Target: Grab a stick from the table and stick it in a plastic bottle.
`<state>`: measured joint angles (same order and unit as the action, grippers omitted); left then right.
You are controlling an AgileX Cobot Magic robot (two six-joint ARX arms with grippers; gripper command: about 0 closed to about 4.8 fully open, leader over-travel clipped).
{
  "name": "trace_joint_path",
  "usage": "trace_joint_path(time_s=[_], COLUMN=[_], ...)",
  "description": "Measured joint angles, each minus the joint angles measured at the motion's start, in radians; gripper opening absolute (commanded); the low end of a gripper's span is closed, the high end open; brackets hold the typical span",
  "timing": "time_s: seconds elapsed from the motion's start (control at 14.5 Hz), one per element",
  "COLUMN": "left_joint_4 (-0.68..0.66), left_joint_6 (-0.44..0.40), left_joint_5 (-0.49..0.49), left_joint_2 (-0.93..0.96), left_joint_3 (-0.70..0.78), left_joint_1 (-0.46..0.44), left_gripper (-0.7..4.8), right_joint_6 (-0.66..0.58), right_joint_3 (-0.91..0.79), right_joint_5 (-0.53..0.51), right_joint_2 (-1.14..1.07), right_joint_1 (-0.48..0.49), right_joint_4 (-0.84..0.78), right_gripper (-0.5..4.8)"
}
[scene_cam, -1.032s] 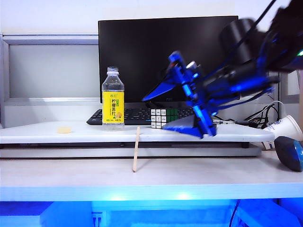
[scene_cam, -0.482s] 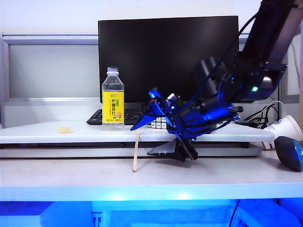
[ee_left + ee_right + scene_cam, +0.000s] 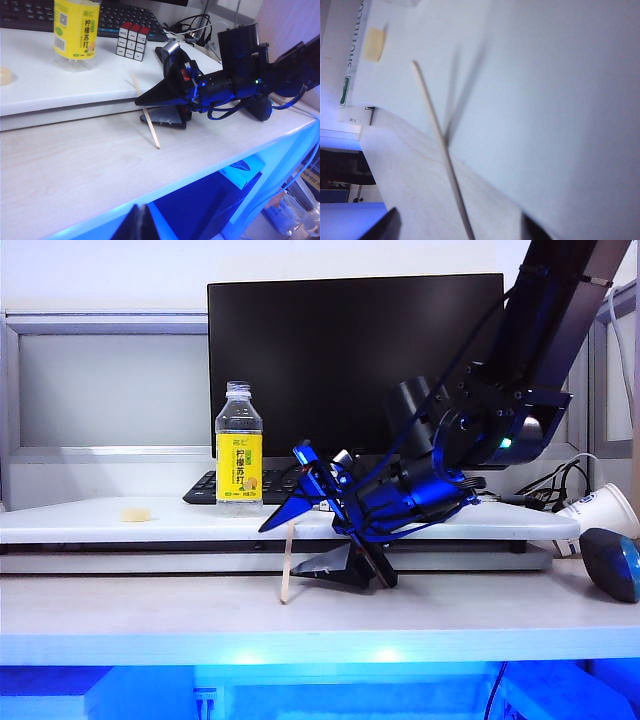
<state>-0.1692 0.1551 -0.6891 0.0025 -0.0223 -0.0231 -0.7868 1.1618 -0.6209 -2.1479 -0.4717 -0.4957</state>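
The stick [image 3: 288, 562] leans with its lower end on the table [image 3: 150, 610] and its upper end against the edge of the raised shelf board [image 3: 100, 520]. My right gripper [image 3: 280, 553] is open and reaches in from the right, one finger above the stick and one below it, neither clamped on it. In the right wrist view the stick [image 3: 437, 135] runs between the two dark fingertips of the right gripper [image 3: 462, 230]. The plastic bottle [image 3: 239, 455] stands upright and uncapped on the shelf. My left gripper [image 3: 141, 225] is shut, off the table's front edge, looking at the stick [image 3: 152, 131], the bottle [image 3: 76, 30] and the right gripper [image 3: 142, 111].
A black monitor [image 3: 355, 360] and keyboard [image 3: 280, 483] stand behind the bottle, with a Rubik's cube [image 3: 132, 40] beside it. A small tan piece [image 3: 135, 514] lies on the shelf's left. A tipped white paper cup [image 3: 600, 510] and a dark mouse [image 3: 610, 562] are at the right.
My right arm has come down and leftward from above the shelf until its fingers straddle the stick, and the fingers have narrowed somewhat. The stick, the bottle and the left arm have not moved.
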Motion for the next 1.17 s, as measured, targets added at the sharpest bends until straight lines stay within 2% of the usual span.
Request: trace_joint_path(time_s=[0.07,0.14,0.21,0.28,0.34,0.41,0.48,0.55,0.69,1.1,1.17], left_joint_4=[0.0,0.0,0.0,0.0,0.0,0.0,0.0,0.0,0.0,0.0,0.0], left_joint_6=[0.0,0.0,0.0,0.0,0.0,0.0,0.0,0.0,0.0,0.0,0.0], left_joint_5=[0.0,0.0,0.0,0.0,0.0,0.0,0.0,0.0,0.0,0.0,0.0], left_joint_2=[0.0,0.0,0.0,0.0,0.0,0.0,0.0,0.0,0.0,0.0,0.0], left_joint_3=[0.0,0.0,0.0,0.0,0.0,0.0,0.0,0.0,0.0,0.0,0.0], left_joint_1=[0.0,0.0,0.0,0.0,0.0,0.0,0.0,0.0,0.0,0.0,0.0], left_gripper=[-0.04,-0.05,-0.04,-0.04,-0.04,-0.05,-0.05,-0.04,-0.05,-0.05,-0.04], right_joint_6=[0.0,0.0,0.0,0.0,0.0,0.0,0.0,0.0,0.0,0.002,0.074], right_joint_3=[0.0,0.001,0.001,0.001,0.001,0.001,0.001,0.001,0.001,0.001,0.003], right_joint_5=[0.002,0.016,0.019,0.025,0.052,0.059,0.074,0.077,0.078,0.069,0.106], right_joint_2=[0.0,0.0,0.0,0.0,0.0,0.0,0.0,0.0,0.0,0.018,0.128], right_joint_1=[0.0,0.0,0.0,0.0,0.0,0.0,0.0,0.0,0.0,-0.001,-0.001], right_joint_4=[0.0,0.0,0.001,0.0,0.0,0.0,0.0,0.0,-0.003,-0.048,-0.091], right_gripper=[2.84,2.41,1.71,1.35,1.23,0.75,0.62,0.23,-0.05,-0.05,-0.05])
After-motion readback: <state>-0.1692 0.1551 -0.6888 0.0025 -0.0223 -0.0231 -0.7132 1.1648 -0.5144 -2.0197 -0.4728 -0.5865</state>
